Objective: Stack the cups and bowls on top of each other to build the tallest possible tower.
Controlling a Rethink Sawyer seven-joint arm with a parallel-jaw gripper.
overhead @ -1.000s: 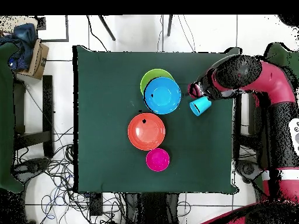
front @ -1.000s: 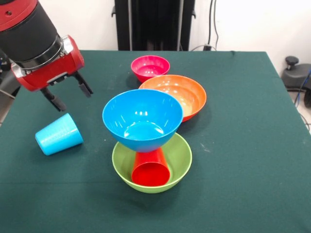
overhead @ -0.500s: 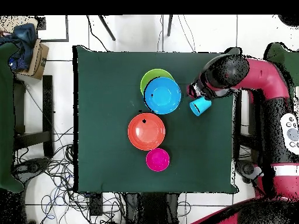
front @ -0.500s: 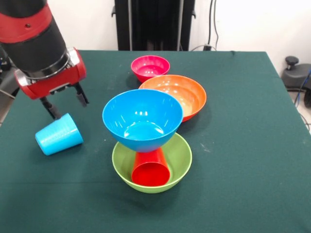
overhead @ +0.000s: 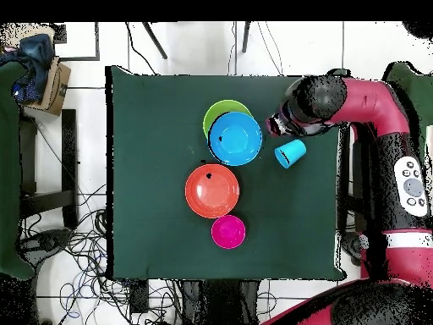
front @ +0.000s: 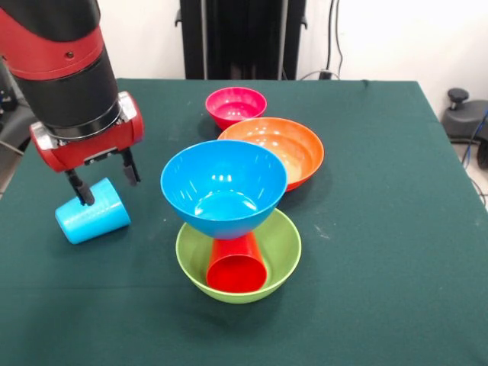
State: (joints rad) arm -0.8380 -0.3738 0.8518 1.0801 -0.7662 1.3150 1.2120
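The gripper (front: 101,181) is hanging spread open and empty, above and to one side of the toppled light blue cup (front: 92,211), which is risking rolling away if a finger is nudging its curved side during closing.

Glossy plastic blue bowl (front: 223,185) (bright highlights) over matt green cloth (front: 381,229).

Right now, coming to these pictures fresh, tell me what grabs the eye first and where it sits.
The odd stack mid-table stands out: a blue bowl perched on a red cup lying on its side in a lime green bowl. To its left in the front view, the red and black gripper hangs open above and to one side of a light blue cup lying on its side. Behind the stack sit an orange bowl and a small pink-red bowl.
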